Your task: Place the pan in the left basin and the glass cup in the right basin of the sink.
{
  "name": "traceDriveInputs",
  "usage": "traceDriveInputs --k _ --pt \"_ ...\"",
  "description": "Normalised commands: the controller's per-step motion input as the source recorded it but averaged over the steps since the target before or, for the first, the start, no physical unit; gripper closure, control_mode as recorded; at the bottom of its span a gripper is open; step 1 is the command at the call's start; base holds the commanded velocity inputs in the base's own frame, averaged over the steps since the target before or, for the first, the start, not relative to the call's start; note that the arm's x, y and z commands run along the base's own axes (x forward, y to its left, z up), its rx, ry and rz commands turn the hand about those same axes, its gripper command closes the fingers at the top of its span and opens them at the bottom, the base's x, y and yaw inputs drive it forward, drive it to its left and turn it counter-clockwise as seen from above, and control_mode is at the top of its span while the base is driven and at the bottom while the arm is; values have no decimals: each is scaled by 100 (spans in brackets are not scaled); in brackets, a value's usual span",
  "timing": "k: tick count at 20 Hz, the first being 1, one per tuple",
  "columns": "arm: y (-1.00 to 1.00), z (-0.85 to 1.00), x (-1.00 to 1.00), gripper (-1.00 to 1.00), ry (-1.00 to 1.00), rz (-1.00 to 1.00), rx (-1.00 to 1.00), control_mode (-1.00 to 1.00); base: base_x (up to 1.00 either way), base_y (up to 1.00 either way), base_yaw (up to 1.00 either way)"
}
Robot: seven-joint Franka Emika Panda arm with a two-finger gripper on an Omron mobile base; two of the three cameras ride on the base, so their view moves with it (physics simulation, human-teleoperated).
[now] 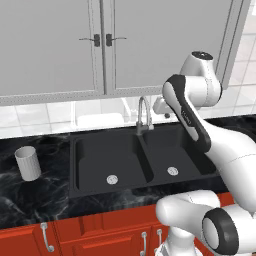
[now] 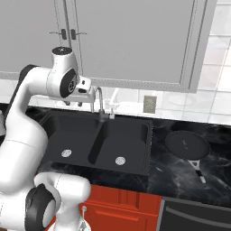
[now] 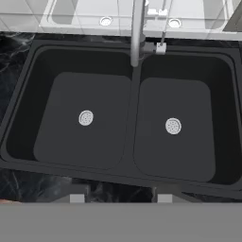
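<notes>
So the sink (image 3: 123, 184) sits right below the gripper (image 3: 118, 198), pan (image 2: 187, 144) off on the counter to its right, glass cup (image 1: 28, 163) way left. Fingers part-spread, pinching nothing.

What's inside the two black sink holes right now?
Just a round silver drain in each: the left basin and the right basin hold nothing else. The pan and glass cup sit out on the counter.
</notes>
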Motion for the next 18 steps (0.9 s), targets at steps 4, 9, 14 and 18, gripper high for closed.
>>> traceDriveInputs --k 4,9,14,18 --pt "0 0 0 -100 0 0 0 -100 0 0 0" --pt "0 0 0 -100 0 0 0 -100 0 0 0" --pt "0 0 0 -100 0 0 0 -100 0 0 0" --pt "-25 0 0 -100 0 0 -1 -100 0 0 0"
